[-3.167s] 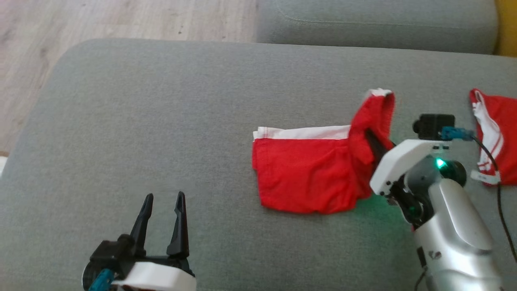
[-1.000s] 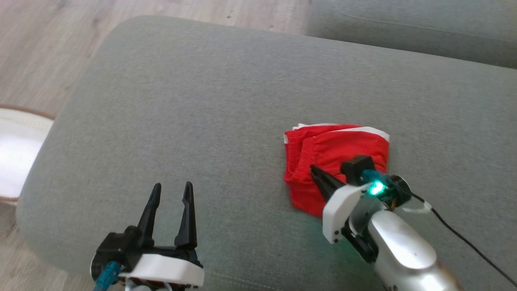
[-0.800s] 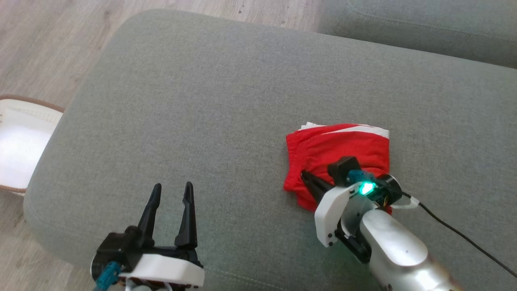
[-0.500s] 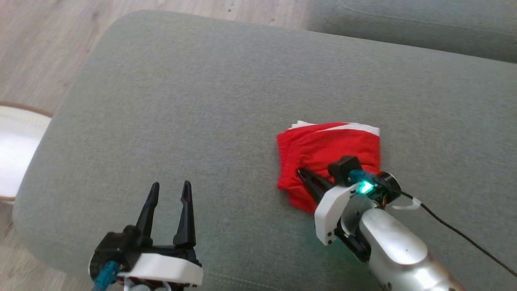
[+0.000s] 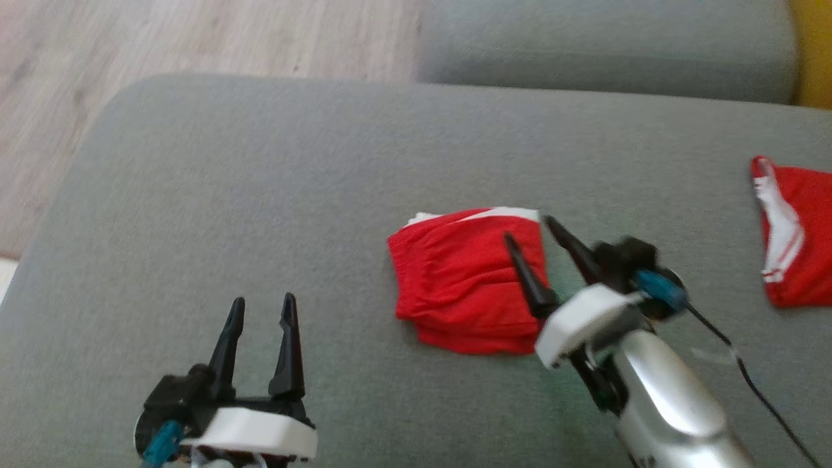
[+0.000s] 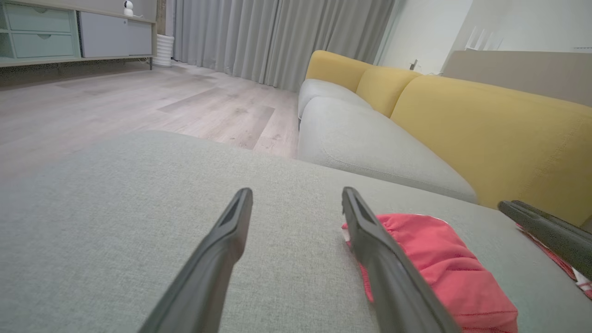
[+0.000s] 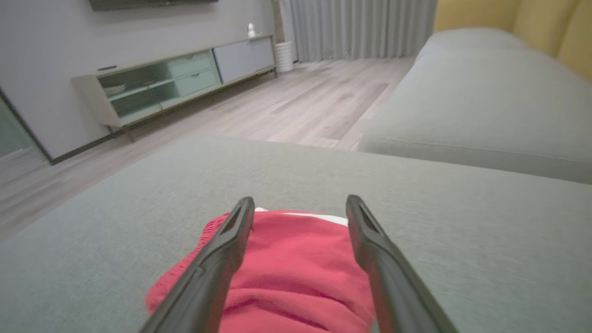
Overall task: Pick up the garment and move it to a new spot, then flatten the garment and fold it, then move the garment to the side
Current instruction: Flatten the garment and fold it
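The garment [image 5: 465,286] is a red pair of shorts with a white band, folded into a small stack on the grey couch seat [image 5: 260,195]. It also lies under my own fingers in the right wrist view [image 7: 296,268] and to the right in the left wrist view [image 6: 439,268]. My right gripper [image 5: 528,227] hangs over the stack's right edge, open, with nothing between its fingers. My left gripper [image 5: 261,300] stands open near the seat's front edge, well to the left of the garment.
A second red and white garment [image 5: 796,234] lies at the seat's far right. Another grey cushion [image 5: 604,45] and yellow backrests [image 6: 490,120] lie beyond. Wooden floor [image 5: 130,39] runs past the seat's left edge. A black cable [image 5: 747,377] trails from my right wrist.
My right gripper has opened and let go of the folded garment, lifting off its near edge. The head camera has swung, so the whole picture has shifted. The left gripper has stayed put.
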Controlling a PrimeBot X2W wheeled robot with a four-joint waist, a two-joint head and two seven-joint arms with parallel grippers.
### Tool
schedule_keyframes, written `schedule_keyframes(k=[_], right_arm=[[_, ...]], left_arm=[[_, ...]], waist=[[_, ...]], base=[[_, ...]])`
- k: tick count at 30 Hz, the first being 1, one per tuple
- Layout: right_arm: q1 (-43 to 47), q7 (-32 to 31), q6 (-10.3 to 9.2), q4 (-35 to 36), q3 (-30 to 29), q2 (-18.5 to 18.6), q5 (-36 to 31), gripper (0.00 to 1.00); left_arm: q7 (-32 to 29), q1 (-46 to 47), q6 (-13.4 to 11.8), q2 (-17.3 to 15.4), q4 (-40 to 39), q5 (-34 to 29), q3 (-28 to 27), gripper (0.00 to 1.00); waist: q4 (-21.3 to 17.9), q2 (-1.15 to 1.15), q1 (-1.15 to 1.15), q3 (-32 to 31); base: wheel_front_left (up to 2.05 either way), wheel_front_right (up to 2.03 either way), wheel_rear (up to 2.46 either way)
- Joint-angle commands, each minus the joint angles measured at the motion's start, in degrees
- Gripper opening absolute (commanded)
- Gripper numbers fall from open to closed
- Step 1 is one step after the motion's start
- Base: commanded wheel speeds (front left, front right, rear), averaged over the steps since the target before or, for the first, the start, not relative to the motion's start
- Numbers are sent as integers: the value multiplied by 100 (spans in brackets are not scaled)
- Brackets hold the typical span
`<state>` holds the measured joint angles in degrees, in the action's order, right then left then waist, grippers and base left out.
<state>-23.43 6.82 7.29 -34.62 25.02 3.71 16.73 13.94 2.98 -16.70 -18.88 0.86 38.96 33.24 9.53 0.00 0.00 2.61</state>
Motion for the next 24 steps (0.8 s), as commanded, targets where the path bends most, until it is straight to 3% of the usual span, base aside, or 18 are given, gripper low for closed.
schedule_keyframes(k=[1, 9, 18, 24], right_arm=[[439, 263, 20, 479, -508, -83, -226, 100], [1567, 334, 20, 1541, -1492, -83, -578, 100], [2269, 210, 20, 2375, -1648, -83, -493, 100], [2486, 171, 20, 2526, -1670, -83, -435, 100]], left_arm=[[53, -8, -31, -116, -50, 107, -338, 100], [85, -425, -125, -234, 38, 46, -511, 100], [97, -803, -204, -283, -99, -14, -620, 100], [87, -871, -226, -319, -181, -16, -628, 100]], waist=[[-315, 0, 0, -322], [-635, 0, 0, -484], [-769, 0, 0, -575], [-754, 0, 0, -583]], base=[[0, 0, 0], [0, 0, 0], [0, 0, 0], [0, 0, 0]])
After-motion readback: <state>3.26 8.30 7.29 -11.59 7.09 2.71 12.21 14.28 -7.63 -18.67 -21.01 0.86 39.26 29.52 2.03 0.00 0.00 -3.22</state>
